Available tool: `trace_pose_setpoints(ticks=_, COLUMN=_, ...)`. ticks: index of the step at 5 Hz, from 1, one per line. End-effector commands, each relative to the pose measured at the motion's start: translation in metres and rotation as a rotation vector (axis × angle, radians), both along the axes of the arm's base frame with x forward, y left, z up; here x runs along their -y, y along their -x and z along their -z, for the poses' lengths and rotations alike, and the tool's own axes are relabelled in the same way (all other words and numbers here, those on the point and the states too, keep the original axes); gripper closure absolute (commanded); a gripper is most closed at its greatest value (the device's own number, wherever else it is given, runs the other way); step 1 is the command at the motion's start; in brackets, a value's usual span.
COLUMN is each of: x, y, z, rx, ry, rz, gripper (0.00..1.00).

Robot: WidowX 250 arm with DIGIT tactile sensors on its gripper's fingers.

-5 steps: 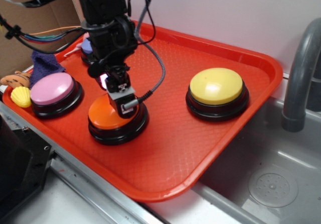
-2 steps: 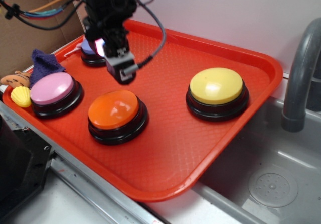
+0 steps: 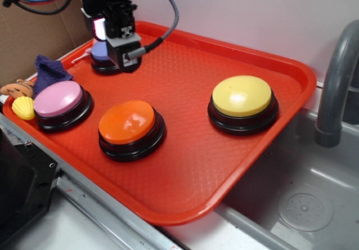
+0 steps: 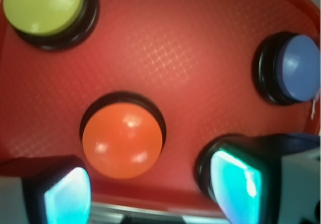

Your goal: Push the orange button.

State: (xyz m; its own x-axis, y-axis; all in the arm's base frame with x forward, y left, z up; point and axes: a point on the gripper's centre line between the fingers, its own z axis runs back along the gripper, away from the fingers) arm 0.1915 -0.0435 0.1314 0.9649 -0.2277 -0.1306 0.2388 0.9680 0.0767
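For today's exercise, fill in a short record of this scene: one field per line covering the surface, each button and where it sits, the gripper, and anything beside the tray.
Surface: red tray beside a sink
Orange button: front centre of tray, uncovered, nothing touching it
Yellow button: right side of tray
Pink button: left edge of tray
Blue button: back left of tray, partly hidden by the gripper in the exterior view
Gripper: raised above the back left of the tray, holding nothing
Left corner of tray: purple cloth, small yellow shell-shaped toy
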Motion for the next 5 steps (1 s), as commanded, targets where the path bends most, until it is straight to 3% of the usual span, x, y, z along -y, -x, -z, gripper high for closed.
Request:
trace_pose_setpoints(ticks=1, x=-0.007, y=0.008, z=-0.024, rx=0.065, ry=0.086, rz=-0.018, gripper=0.0)
trace_pose_setpoints(ticks=5, x=0.005, y=0.031, z=-0.039, rx=0.112, ry=0.019, rz=0.043, gripper=0.0)
